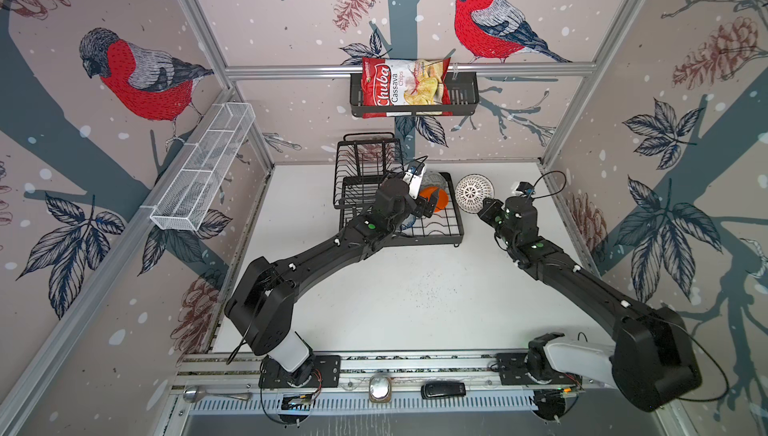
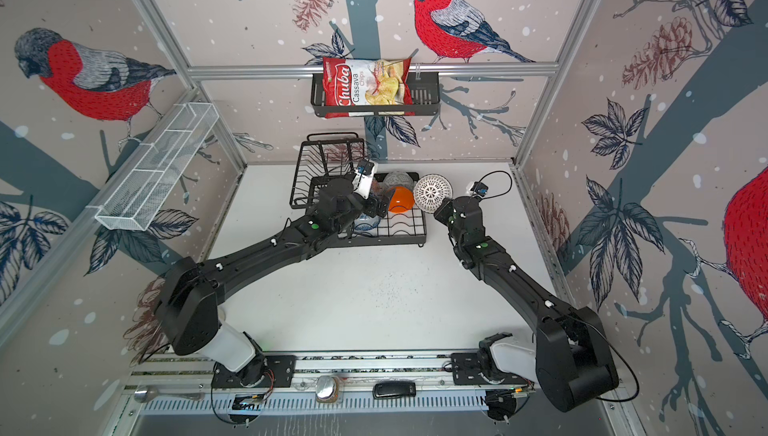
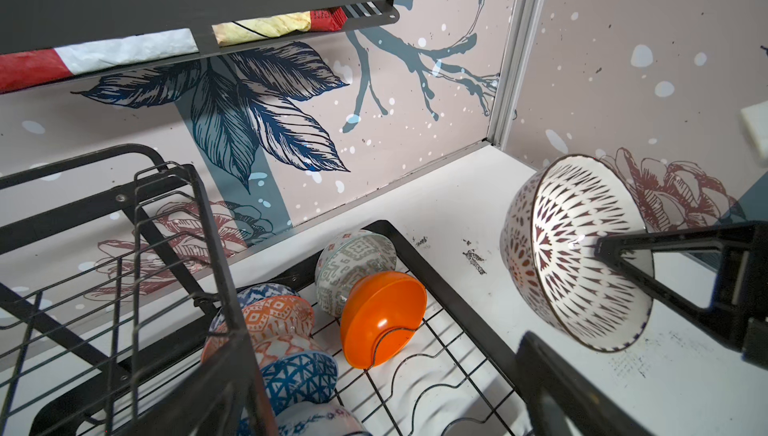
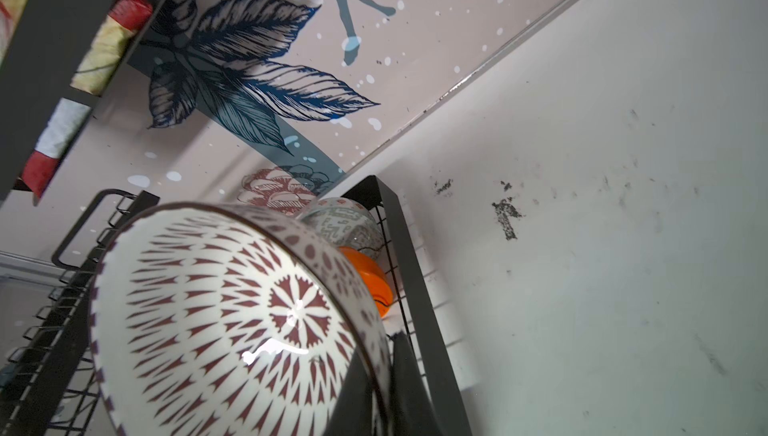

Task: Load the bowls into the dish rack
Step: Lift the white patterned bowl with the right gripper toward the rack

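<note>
The black wire dish rack [image 1: 432,242] stands at the back middle of the table. On its wavy base lie a plain orange bowl [image 3: 382,317], a grey-white patterned bowl [image 3: 353,263], an orange-white patterned bowl [image 3: 274,317], a blue triangle-patterned bowl [image 3: 299,375] and a blue-white floral bowl [image 3: 316,421]. My left gripper [image 1: 430,205] hangs open over the base beside the orange bowl [image 1: 436,199], holding nothing. Just right of the rack, my right gripper [image 1: 484,209] is shut on the rim of the white lattice-patterned bowl [image 1: 473,192], which is tilted on its side in the air [image 4: 228,321].
A black slatted basket [image 1: 465,99] with a chips bag hangs on the back wall above the rack. A long white mesh shelf [image 1: 203,172] runs along the left wall. The rack's raised upper tier [image 1: 365,163] sits at its back left. The white table [image 1: 415,288] stretches forward.
</note>
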Controlling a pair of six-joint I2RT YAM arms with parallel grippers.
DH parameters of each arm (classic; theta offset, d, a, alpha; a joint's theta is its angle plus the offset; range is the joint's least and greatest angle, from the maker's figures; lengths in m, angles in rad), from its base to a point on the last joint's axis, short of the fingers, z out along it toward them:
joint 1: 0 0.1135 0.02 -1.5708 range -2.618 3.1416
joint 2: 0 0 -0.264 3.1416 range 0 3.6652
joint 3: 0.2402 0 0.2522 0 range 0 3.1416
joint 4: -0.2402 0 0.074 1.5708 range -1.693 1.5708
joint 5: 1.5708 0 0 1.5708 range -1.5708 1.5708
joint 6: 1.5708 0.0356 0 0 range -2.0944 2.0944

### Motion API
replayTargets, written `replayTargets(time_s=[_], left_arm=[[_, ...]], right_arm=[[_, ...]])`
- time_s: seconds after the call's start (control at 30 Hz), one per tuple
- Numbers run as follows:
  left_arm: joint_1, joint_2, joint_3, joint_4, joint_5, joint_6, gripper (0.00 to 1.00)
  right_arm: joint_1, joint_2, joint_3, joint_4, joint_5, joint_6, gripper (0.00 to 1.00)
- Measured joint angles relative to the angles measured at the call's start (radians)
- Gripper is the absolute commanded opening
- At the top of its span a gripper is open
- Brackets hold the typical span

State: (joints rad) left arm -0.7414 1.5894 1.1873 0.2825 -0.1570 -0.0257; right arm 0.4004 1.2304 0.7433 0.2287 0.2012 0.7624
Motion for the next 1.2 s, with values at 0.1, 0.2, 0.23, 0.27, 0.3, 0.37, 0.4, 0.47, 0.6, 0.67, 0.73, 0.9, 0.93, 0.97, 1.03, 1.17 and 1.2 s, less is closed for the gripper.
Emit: replayTargets(time_s=[0.1, 0.2, 0.23, 0.27, 0.3, 0.37, 0.4, 0.47, 0.6, 0.67, 0.73, 0.9, 0.93, 0.97, 1.03, 1.17, 1.2], left_arm=[[0.010, -0.014, -0.019, 0.024, 0.018, -0.023, 0.97], [0.018, -0.033, -0.039, 0.030, 0.013, -0.042, 0.98], [0.021, -0.040, -0.045, 0.029, 0.005, -0.048, 0.97], [0.023, -0.046, -0.051, 0.030, -0.003, -0.053, 0.98], [0.026, -0.051, -0.056, 0.030, -0.003, -0.057, 0.97], [0.030, -0.062, -0.063, 0.030, -0.008, -0.073, 0.98], [0.032, -0.064, -0.065, 0.027, -0.009, -0.079, 0.98], [0.033, -0.066, -0.065, 0.026, -0.011, -0.090, 0.98], [0.034, -0.063, -0.060, 0.026, -0.007, -0.114, 0.97], [0.037, -0.061, -0.057, 0.026, -0.004, -0.127, 0.93], [0.039, -0.061, -0.056, 0.025, -0.004, -0.134, 0.89], [0.043, -0.066, -0.058, 0.026, -0.001, -0.155, 0.81], [0.043, -0.070, -0.063, 0.026, -0.001, -0.158, 0.80], [0.044, -0.075, -0.068, 0.027, -0.001, -0.158, 0.77], [0.044, -0.082, -0.075, 0.027, -0.002, -0.159, 0.73], [0.045, -0.085, -0.078, 0.030, -0.002, -0.159, 0.62], [0.045, -0.085, -0.078, 0.031, 0.000, -0.159, 0.59]], right_arm=[[0.056, 0.035, 0.075, 0.006, 0.046, 0.002, 0.00], [0.113, 0.079, 0.151, 0.035, 0.086, -0.002, 0.00], [0.129, 0.090, 0.172, 0.041, 0.102, -0.003, 0.00], [0.141, 0.100, 0.186, 0.051, 0.118, -0.004, 0.00], [0.154, 0.107, 0.195, 0.060, 0.135, -0.005, 0.00], [0.189, 0.117, 0.200, 0.077, 0.194, -0.008, 0.00], [0.208, 0.120, 0.200, 0.080, 0.209, -0.010, 0.00], [0.250, 0.125, 0.195, 0.091, 0.240, -0.033, 0.00], [0.295, 0.125, 0.160, 0.124, 0.305, -0.056, 0.00], [0.306, 0.122, 0.142, 0.137, 0.330, -0.057, 0.00], [0.315, 0.116, 0.130, 0.147, 0.352, -0.059, 0.00], [0.352, 0.110, 0.129, 0.190, 0.374, -0.083, 0.00], [0.359, 0.111, 0.130, 0.190, 0.379, -0.085, 0.00], [0.367, 0.113, 0.130, 0.191, 0.388, -0.087, 0.00], [0.383, 0.124, 0.134, 0.203, 0.405, -0.090, 0.00], [0.398, 0.142, 0.145, 0.206, 0.432, -0.094, 0.00], [0.402, 0.142, 0.142, 0.212, 0.434, -0.094, 0.00]])
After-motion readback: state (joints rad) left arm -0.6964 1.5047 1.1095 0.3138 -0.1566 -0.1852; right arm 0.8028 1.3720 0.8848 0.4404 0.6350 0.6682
